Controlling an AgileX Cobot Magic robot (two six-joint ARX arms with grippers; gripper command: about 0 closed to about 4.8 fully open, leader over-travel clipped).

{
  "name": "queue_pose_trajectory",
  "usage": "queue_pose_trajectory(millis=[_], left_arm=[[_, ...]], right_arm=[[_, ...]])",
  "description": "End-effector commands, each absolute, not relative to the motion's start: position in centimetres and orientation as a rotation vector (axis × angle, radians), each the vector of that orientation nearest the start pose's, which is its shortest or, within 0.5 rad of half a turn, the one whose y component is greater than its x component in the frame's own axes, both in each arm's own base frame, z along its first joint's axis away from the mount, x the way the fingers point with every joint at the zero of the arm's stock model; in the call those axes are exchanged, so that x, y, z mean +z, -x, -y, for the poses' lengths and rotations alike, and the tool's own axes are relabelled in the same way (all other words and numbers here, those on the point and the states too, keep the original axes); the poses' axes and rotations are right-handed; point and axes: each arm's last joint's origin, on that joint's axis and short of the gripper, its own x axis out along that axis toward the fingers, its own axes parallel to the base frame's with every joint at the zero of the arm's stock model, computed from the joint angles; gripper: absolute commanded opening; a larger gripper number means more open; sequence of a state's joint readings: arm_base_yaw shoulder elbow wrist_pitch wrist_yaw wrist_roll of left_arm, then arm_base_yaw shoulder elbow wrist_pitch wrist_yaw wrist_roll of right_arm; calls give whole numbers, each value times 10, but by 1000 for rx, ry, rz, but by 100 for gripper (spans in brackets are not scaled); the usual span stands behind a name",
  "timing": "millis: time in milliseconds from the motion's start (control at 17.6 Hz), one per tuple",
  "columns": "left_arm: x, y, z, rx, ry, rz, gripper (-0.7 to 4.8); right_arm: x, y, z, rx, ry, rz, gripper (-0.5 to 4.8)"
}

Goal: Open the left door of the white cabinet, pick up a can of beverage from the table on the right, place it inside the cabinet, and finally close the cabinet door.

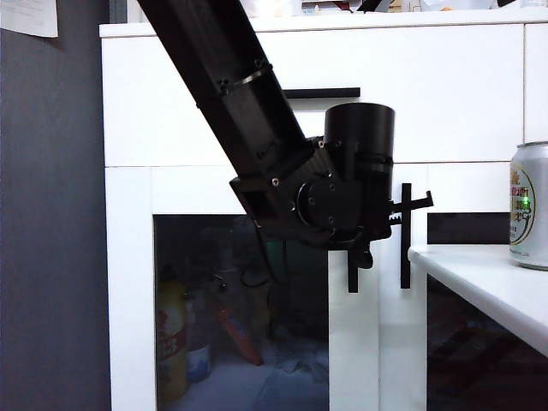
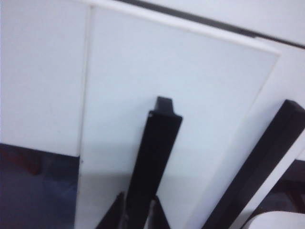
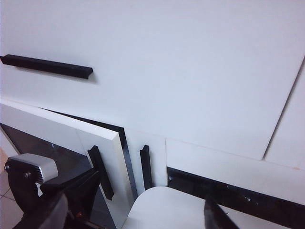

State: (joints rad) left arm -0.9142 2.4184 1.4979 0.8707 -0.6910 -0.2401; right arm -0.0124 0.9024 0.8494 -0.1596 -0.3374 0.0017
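While left gripper (image 2: 138, 217) pinches upright handle (image 2: 152, 167) on left door (image 2: 167, 86), pull outward; right gripper (image 3: 138, 214) wide, empty.

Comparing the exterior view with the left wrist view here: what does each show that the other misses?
Only the exterior view shows the can of beverage on the table, the drawer handle and the bottles behind the glass. Only the left wrist view shows the left pincer shut on the left door's handle close up. Both show the left door and the right door's handle. The right pincer appears in neither.
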Motion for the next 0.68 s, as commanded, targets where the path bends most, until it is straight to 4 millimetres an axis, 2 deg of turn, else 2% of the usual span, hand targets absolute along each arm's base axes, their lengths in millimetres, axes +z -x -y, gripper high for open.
queue_pose_trajectory(millis=[57,397,510,680], left_arm=[[126,-305,404,-326,229,-74,-6],[132,-273,425,-403,226,-83,-6],[136,-274,425,-450,207,-109,-6],[155,-288,411,-512,137,-206,-6]], right_arm=[[340,-194,-7,328,-36,-202,368],[341,-190,-7,329,-28,-208,368],[344,-186,-7,320,-17,-188,368],[350,-176,0,286,-5,-151,368]])
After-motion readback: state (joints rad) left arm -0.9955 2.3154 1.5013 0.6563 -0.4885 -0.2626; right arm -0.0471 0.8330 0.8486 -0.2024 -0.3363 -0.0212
